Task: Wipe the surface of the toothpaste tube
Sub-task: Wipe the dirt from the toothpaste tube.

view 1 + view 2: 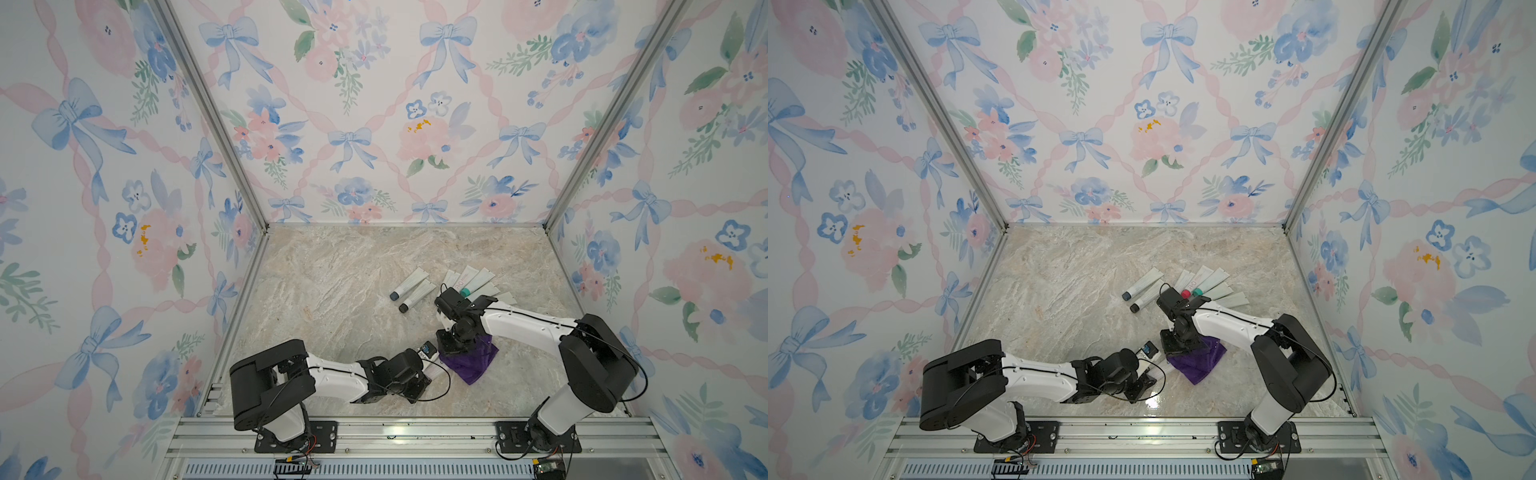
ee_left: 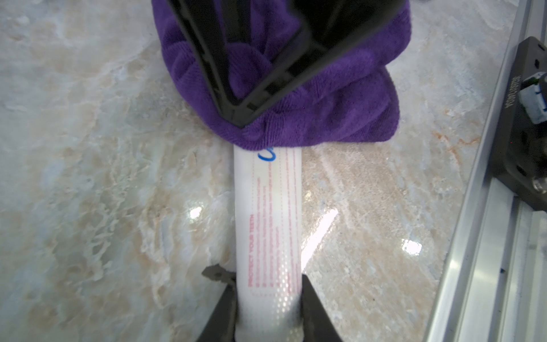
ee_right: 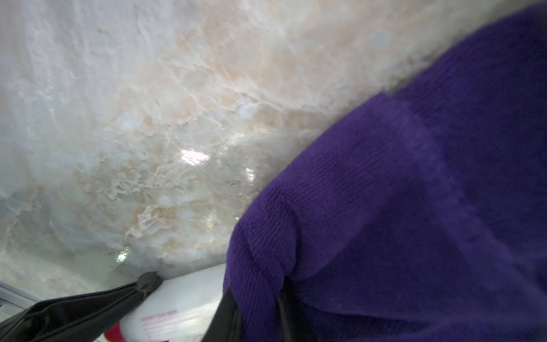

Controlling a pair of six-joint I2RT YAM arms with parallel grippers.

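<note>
Closest to my left wrist camera is the toothpaste tube [image 2: 268, 225], a white tube with red print lying lengthwise away from the lens. My left fingers [image 2: 313, 316] are pinching its near end from both sides. Its far end disappears under the purple cloth [image 2: 325, 118], which is draped over it and touching it. A blue pen mark [image 2: 266, 155] shows on the tube right at the cloth's edge.

My right fingers [image 2: 207, 59] come down into the cloth from above and are closed on a bunched fold of it. The right wrist view shows the same grip, with fabric gathered between the dark fingers [image 3: 225, 314].

In both top views the tube sits near the front of the marble tabletop [image 1: 332, 291], between the two arms. Only a pale sliver of it [image 1: 434, 368] shows beside the cloth [image 1: 469, 357].

Farther back, well apart from this, two tubes with dark caps [image 1: 409, 286] lie side by side. Just beside them is a fan of pale tubes [image 1: 473, 276], partly hidden behind my right arm, one with a teal cap [image 1: 465, 292].

An aluminium rail [image 1: 415, 432] runs along the front edge, and floral wallpaper [image 1: 374, 104] covers the three walls.
</note>
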